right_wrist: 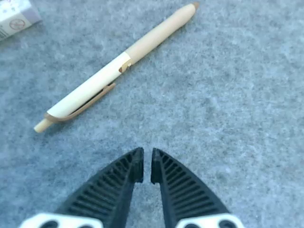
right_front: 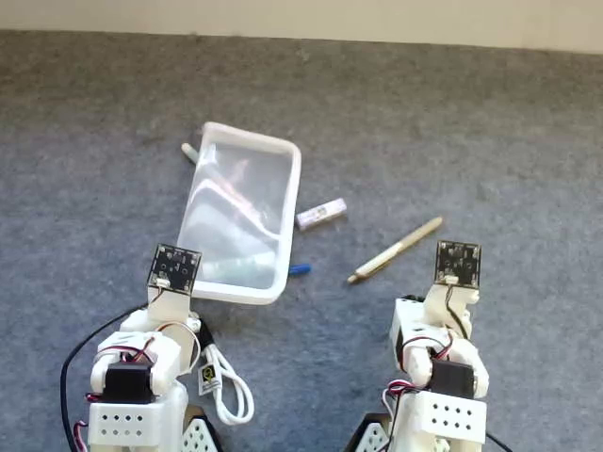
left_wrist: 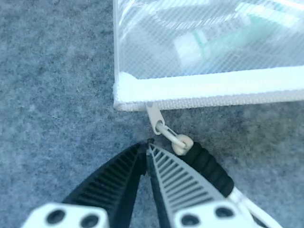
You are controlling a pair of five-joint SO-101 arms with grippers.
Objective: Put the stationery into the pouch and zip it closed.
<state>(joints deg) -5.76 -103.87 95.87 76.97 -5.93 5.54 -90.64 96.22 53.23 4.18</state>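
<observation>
A translucent white mesh pouch [right_front: 243,217] lies left of centre, with a green-and-white item [left_wrist: 199,45] inside it. Its zipper pull [left_wrist: 158,124] sits at the near corner, tied to a bead [left_wrist: 182,145] and a black-sleeved cord [left_wrist: 209,167]. My left gripper [left_wrist: 147,145] is shut just short of the pull and holds nothing. A beige pen [right_front: 396,250] [right_wrist: 118,69] lies on the carpet ahead of my right gripper [right_wrist: 146,165], which is slightly open and empty. A small white eraser box [right_front: 321,214] [right_wrist: 14,19] rests beside the pouch.
A blue tip [right_front: 299,269] pokes out by the pouch's near right corner, and another pen end [right_front: 188,151] shows at its far left. A white cord loop [right_front: 229,384] lies by the left arm's base. Grey carpet [right_front: 471,122] covers the table.
</observation>
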